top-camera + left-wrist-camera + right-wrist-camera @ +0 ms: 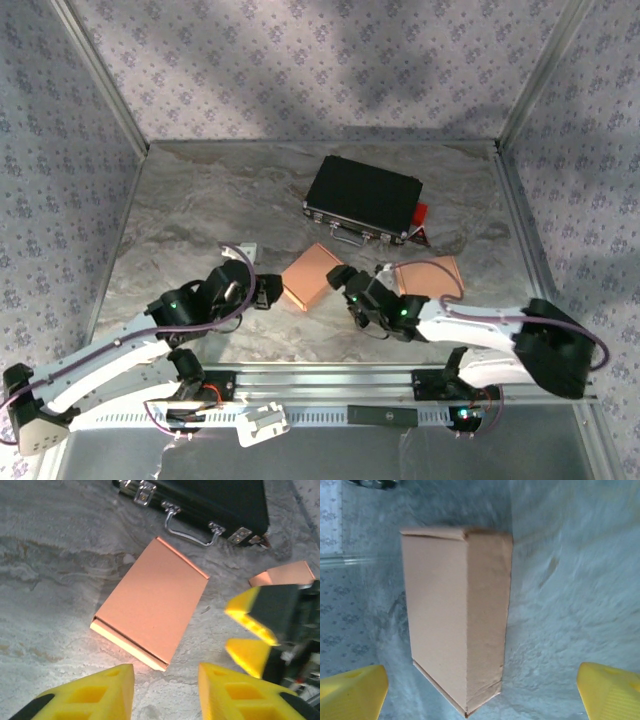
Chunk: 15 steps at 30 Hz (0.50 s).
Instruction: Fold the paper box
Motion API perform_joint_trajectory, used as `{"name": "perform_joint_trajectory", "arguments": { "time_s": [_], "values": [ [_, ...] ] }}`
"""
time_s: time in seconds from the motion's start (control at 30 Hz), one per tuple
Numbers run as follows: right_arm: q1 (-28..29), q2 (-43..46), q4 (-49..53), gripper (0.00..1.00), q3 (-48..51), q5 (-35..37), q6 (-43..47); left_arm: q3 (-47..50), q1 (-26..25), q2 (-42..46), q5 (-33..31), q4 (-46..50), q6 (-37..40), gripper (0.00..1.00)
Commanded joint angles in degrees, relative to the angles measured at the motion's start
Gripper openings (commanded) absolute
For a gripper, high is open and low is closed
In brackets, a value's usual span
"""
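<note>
Count: 2 arms, 2 grippers, 1 folded paper box, 1 second cardboard piece, 1 black case, 1 red item.

The paper box lay flat and closed up on the marble table. It was mid-table, just in front of the black case with a gap between them, and it sat between the two grippers.

The left gripper was just left of the box. Its fingers were apart by a moderate gap with nothing between them. In the left wrist view the box lay ahead of the fingertips, clear of them.

The right gripper was just right of the box, jaws spread wide and gripping nothing. In the right wrist view the near end of the box reached in between the two yellow fingers, with clear space on both sides.

The second cardboard piece lay right of the right gripper, partly under that arm. Couldn't tell whether it was folded or flat.

The case had 1 carry handle facing the box. The red item was at its right corner; couldn't tell what it was.
</note>
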State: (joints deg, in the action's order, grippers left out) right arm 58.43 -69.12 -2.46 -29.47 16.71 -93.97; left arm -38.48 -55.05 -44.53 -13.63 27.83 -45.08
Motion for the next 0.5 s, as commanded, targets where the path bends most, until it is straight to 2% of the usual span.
{"name": "perform_joint_trajectory", "arguments": {
  "time_s": [0.0,0.03,0.07,0.13,0.27,0.4,0.47],
  "values": [
    [-5.1,6.0,17.6,0.99,-7.5,1.6,21.8,-0.6,4.0,1.8,5.0,-1.1,0.8,0.51],
    [-7.4,6.4,20.6,0.99,-10.5,-0.6,28.3,-1.1,5.8,2.0,6.3,-0.3,1.3,0.69],
    [-9.5,6.2,25.3,0.99,-13.9,-2.7,35.3,-1.8,8.5,2.3,8.5,0.5,2.1,0.99],
    [-12.3,4.8,33.4,0.99,-21.3,-4.7,47.2,-3.1,15.1,2.4,14.4,1.6,3.8,1.00],
    [-12.0,5.4,48.0,0.99,-30.1,7.8,55.6,-6.1,27.3,1.2,24.7,2.9,7.4,1.00],
    [-12.7,12.2,49.2,0.99,-31.4,16.9,61.7,-10.5,39.5,2.0,28.7,5.8,11.7,1.00],
    [-12.5,16.2,48.9,0.99,-30.8,23.2,63.4,-11.8,42.8,2.6,28.6,5.1,14.5,1.00]
  ]
}}
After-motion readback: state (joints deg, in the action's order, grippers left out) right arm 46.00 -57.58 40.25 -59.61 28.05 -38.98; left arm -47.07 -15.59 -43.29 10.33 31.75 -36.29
